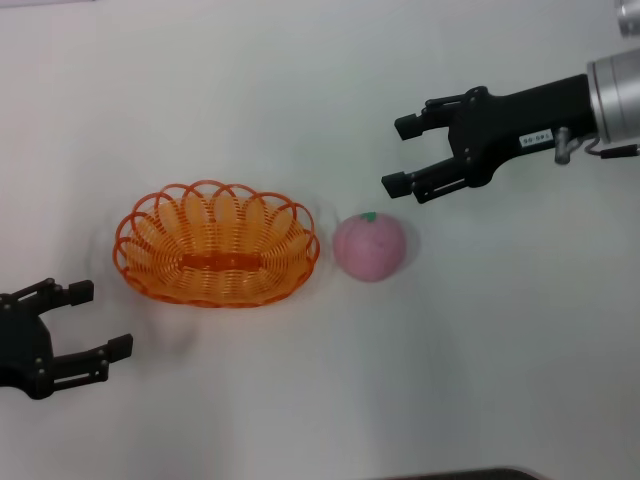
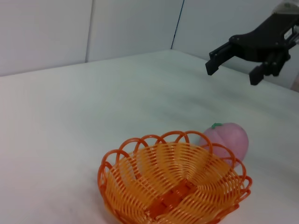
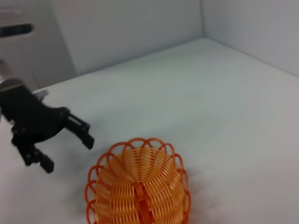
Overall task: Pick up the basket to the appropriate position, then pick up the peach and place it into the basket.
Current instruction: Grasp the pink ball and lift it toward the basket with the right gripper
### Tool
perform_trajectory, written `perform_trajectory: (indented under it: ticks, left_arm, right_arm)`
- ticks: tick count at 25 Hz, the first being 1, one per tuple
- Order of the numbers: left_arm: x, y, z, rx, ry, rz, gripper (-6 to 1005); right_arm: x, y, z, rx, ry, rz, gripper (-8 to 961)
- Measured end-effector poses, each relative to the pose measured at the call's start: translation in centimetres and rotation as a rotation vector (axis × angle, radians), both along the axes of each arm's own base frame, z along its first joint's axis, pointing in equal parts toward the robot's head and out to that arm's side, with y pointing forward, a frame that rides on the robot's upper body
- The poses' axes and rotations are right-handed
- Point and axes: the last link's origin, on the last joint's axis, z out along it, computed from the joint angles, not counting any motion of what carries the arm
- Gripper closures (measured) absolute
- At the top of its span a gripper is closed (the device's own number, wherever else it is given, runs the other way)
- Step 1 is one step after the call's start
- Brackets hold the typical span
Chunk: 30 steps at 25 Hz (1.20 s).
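Note:
The orange wire basket (image 1: 215,243) sits empty on the white table, left of centre; it also shows in the left wrist view (image 2: 174,184) and the right wrist view (image 3: 138,190). The pink peach (image 1: 369,246) lies just right of the basket, close to its rim, and shows behind it in the left wrist view (image 2: 226,140). My right gripper (image 1: 402,155) is open and empty, above and to the right of the peach; it shows far off in the left wrist view (image 2: 233,69). My left gripper (image 1: 98,318) is open and empty at the lower left, apart from the basket, and shows in the right wrist view (image 3: 65,148).
The white table (image 1: 320,80) has grey walls behind it in the wrist views. A dark edge (image 1: 460,473) shows at the bottom of the head view.

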Motion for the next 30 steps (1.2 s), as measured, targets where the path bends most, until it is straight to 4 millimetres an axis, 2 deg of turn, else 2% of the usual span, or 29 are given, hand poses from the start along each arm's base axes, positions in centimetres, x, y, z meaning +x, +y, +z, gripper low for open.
perform_trajectory:
  ticks: [11,15,22,30]
  left_arm:
    - [0.0,0.0,0.0,-0.013,0.005,-0.006,125]
    - [0.1,0.1,0.1,-0.013,0.005,-0.010,125]
    - [0.0,0.0,0.0,-0.028,0.018,-0.004,125]
    - [-0.1,0.0,0.0,-0.031,0.021,-0.003,126]
  right_arm:
    - [-3.4,1.8,0.3,-0.128,-0.189,-0.197,48]
    - [-5.4,1.8,-0.8,-0.204,-0.314,-0.160,48]
    - [-7.1,1.8,-2.4,-0.260,-0.519,-0.106,48]
    - [-9.0,1.6,-3.9,-0.281,-0.634,-0.027,49]
